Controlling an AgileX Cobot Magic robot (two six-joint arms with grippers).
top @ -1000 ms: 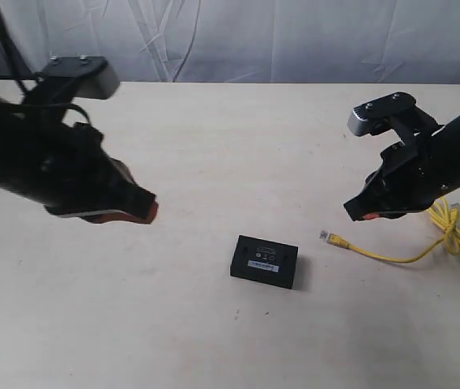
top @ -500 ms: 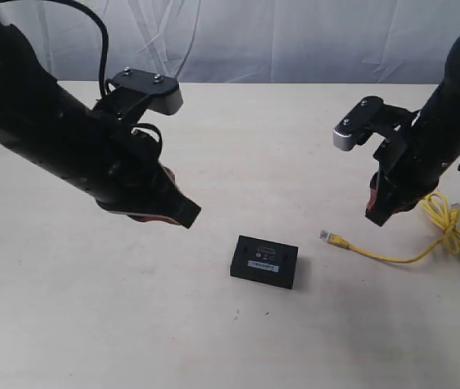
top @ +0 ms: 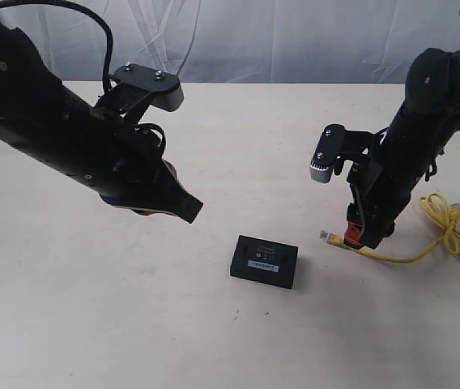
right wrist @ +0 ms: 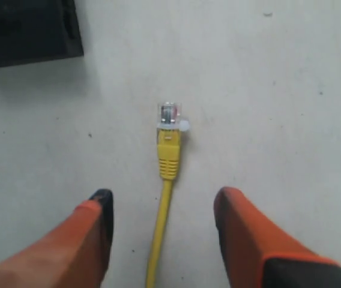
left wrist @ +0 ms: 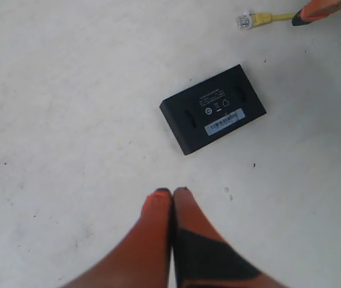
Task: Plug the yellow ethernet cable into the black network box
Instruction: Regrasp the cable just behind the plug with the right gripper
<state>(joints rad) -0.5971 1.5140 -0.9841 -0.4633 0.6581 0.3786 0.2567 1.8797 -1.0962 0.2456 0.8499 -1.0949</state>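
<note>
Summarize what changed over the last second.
Right gripper came down over the plug end of the yellow cable and opened, straddling the cord, nothing held yet. Left gripper, shut, moved in toward the black box. Box and cable haven't moved.

The right end effector [top: 359, 237] has been lowered and opened astride the yellow ethernet cable [top: 392, 258] behind its plug; the left end effector [top: 188, 212] has been brought nearer the black network box [top: 264, 261].

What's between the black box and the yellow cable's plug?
Nothing but bare table lies between the black box and the plug; the exterior view shows it clearly.
</note>
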